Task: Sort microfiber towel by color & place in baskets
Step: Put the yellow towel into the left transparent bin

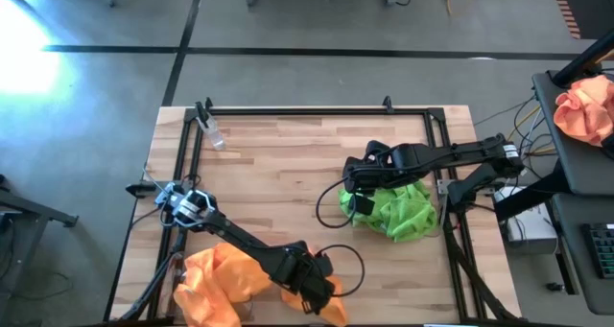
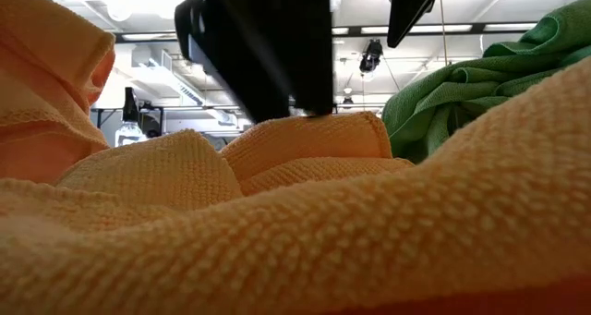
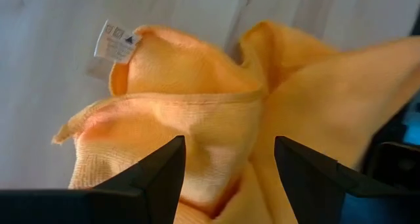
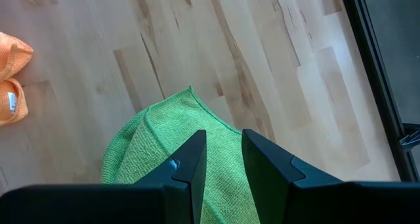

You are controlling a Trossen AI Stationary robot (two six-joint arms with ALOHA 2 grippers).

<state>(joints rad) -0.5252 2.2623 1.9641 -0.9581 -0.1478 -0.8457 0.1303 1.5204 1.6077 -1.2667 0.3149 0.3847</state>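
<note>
One heap of towels [image 1: 225, 279] lies at the table's [image 1: 288, 174] near-left edge; another heap [image 1: 398, 210] near its right edge; a bottle [image 1: 212, 132] at the far-left corner.

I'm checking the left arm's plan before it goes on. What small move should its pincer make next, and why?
Probably lower the left pincer a little and close it on the orange towel. Its fingers stand open with the folded orange cloth right between and ahead of them, nothing gripped yet. The right pincer sits over the green towel.
</note>
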